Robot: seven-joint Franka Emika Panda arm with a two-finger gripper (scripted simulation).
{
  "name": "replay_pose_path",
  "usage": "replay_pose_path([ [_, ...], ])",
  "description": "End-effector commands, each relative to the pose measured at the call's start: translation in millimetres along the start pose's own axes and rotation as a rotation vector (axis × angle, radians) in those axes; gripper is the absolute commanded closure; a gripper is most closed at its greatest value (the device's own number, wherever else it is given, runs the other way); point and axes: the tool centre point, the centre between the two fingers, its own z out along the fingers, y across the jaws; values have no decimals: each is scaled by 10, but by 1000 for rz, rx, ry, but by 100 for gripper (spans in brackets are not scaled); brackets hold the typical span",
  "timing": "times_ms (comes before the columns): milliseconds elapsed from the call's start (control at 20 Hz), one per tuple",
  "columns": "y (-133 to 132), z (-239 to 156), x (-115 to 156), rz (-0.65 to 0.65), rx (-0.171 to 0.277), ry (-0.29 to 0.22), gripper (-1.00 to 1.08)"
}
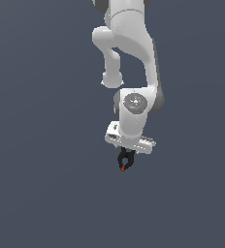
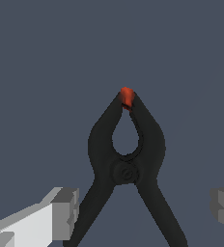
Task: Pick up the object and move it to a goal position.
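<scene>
Clamp (image 2: 126, 159) lies between the spread fingers (image 2: 64, 213), touching neither.

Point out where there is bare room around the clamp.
Bare grey surface spreads on every side of the small black spring clamp. The only crowding is directly at the clamp, where the white pincer straddles its handles.

1. One white robot arm (image 1: 129, 63), reaching down from the upper middle of the exterior view.
2. One gripper (image 1: 125, 162) on it, low centre in that frame.
3. Two grey fingers (image 2: 65, 213), at the lower corners of the wrist view.
4. One black spring clamp (image 2: 126, 166), with two handles and one red tip.
</scene>
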Motion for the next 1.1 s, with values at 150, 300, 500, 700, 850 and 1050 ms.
replay_pose_path([
  [150,-56,93,-6,28,-2,1,-92],
  [300,-56,94,-10,26,-3,0,-92],
  [500,-56,150,-10,27,-3,0,-92],
  [700,-56,318,-15,28,-3,1,-92],
  [850,-54,478,-20,29,-3,1,-92],
  [1050,-55,589,-15,30,-3,1,-92],
])
